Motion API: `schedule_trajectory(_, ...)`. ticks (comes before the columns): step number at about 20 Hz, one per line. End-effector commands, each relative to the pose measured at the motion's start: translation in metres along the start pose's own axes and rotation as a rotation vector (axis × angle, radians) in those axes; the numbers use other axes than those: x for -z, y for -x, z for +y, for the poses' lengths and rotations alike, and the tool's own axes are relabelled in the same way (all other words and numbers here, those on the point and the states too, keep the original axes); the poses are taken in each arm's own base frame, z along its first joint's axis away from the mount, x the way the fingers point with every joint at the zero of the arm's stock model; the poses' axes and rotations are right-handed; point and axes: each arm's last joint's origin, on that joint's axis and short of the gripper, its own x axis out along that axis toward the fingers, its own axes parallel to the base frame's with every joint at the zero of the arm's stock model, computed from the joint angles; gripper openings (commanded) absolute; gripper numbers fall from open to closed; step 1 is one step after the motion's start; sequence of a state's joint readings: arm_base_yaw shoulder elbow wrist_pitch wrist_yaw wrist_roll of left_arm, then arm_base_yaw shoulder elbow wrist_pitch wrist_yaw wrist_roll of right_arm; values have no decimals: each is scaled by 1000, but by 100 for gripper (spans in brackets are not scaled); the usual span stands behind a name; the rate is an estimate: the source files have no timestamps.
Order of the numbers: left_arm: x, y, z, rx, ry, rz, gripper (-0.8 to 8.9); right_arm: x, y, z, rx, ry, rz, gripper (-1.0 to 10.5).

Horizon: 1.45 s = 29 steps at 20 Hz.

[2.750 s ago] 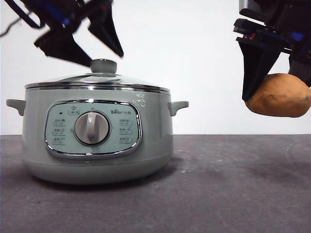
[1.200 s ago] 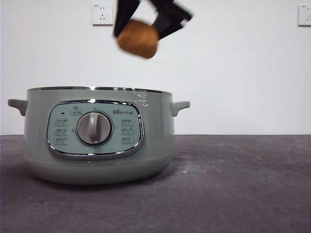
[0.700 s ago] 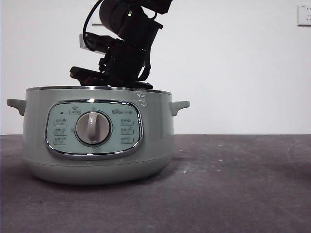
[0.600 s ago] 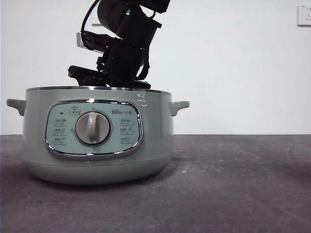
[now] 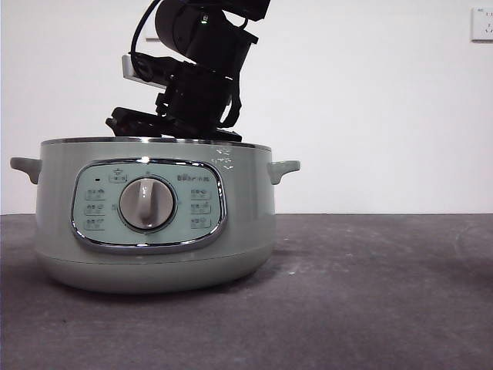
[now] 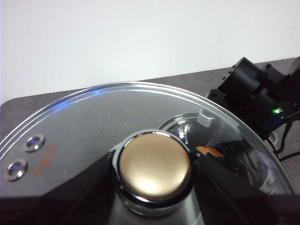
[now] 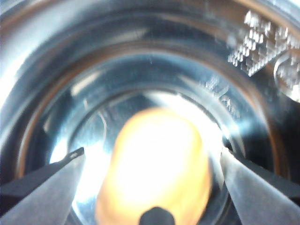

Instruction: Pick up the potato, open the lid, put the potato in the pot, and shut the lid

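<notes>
The pale-green pot (image 5: 231, 231) stands open at the left of the front view. My right arm (image 5: 196, 85) reaches down into it from above. In the right wrist view my right gripper (image 7: 151, 152) is open inside the shiny steel bowl (image 7: 56, 56). The potato (image 7: 154, 187) lies between its jaws, with a gap on each side, and glares bright orange. My left gripper (image 6: 153, 187) is shut on the round knob (image 6: 153, 164) of the glass lid (image 6: 75, 126). It holds the lid off the pot, outside the front view.
The pot sits on a dark grey table (image 5: 370, 293) before a white wall. A wall socket (image 5: 482, 23) is at the top right. Through the glass lid, the right arm (image 6: 255, 93) shows over the pot.
The lid was lifted off the pot. My right gripper carried the potato from the right over the pot and down inside. In the last half second it has barely moved.
</notes>
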<state>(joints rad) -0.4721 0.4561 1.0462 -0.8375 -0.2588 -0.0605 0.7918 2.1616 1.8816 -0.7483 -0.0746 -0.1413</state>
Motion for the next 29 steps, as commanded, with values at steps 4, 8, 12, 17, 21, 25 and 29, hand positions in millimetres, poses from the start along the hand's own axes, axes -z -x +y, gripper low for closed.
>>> schedule_trajectory(4,-16,-20,-6,4,7,-42,-8,-6,131,4,113,-14,-153,471)
schedule_trajectory(8,-30,-89,-29,122,-1,5,-8,22,249,10,162,-53,-310,471)
schedule_trajectory(12,-27,-161,-53,246,22,48,-8,51,308,20,167,-76,-390,471)
schedule_trajectory(17,0,-227,-77,283,17,160,-8,73,340,27,171,-75,-421,470)
schedule_trajectory(21,15,-244,-87,289,0,230,-8,77,343,27,172,-76,-409,469)
schedule_trajectory(25,16,-245,-87,288,-2,239,-8,77,343,25,178,-84,-408,469)
schedule_trajectory(29,22,-248,-88,284,-8,277,-9,78,343,25,178,-85,-405,469)
